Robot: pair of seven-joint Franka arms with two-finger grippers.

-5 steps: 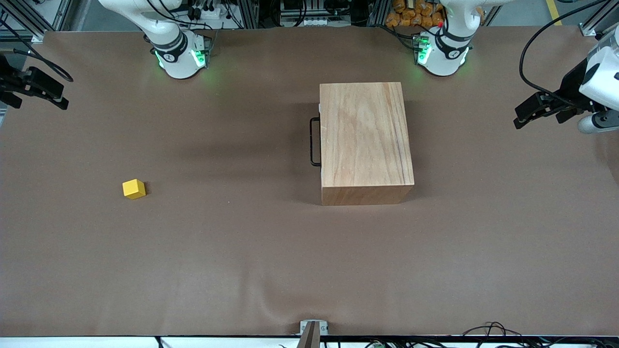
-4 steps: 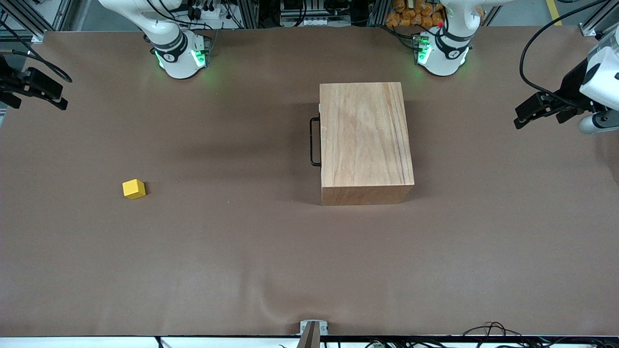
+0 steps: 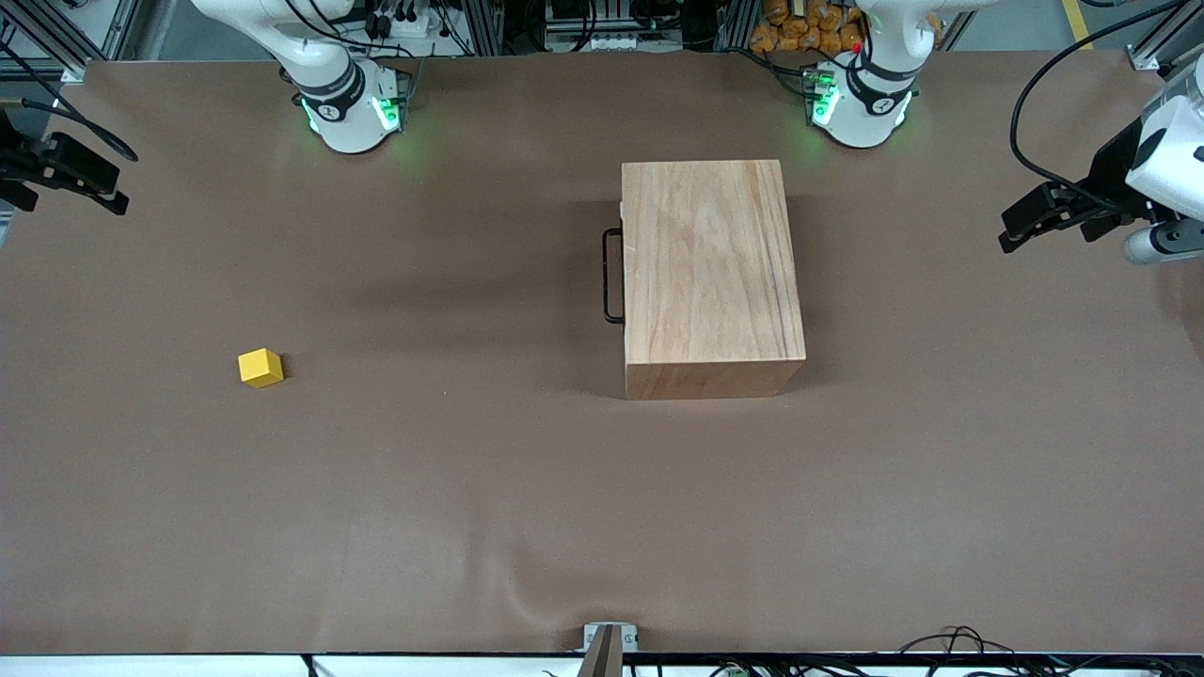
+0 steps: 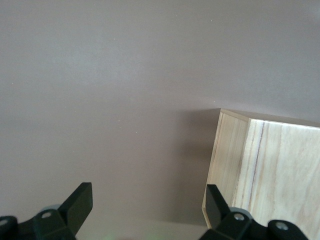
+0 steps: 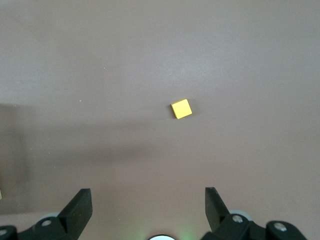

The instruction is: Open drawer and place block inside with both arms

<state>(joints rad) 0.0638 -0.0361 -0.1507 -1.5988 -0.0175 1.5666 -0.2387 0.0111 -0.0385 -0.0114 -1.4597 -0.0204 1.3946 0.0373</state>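
Note:
The wooden box point(image 3: 713, 277) stands mid-table with its drawer shut; only the black wire handle point(image 3: 611, 277) shows, on the side facing the right arm's end. The yellow block point(image 3: 261, 367) lies on the table toward the right arm's end, nearer the front camera than the box. My left gripper point(image 3: 1008, 235) hovers open and empty over the left arm's end of the table. In the left wrist view the left gripper point(image 4: 147, 205) is open, with a corner of the box point(image 4: 265, 170) ahead. My right gripper point(image 3: 118, 199) hovers over the right arm's end of the table. In the right wrist view the right gripper point(image 5: 147, 205) is open above the block point(image 5: 181, 108).
The brown table cover point(image 3: 470, 489) has a slight wrinkle near the front edge. The two green-lit arm bases point(image 3: 353, 113) stand along the back edge. A small metal bracket point(image 3: 609, 639) sits at the middle of the front edge.
Both grippers have held still at the table's ends. The block and the box have not moved.

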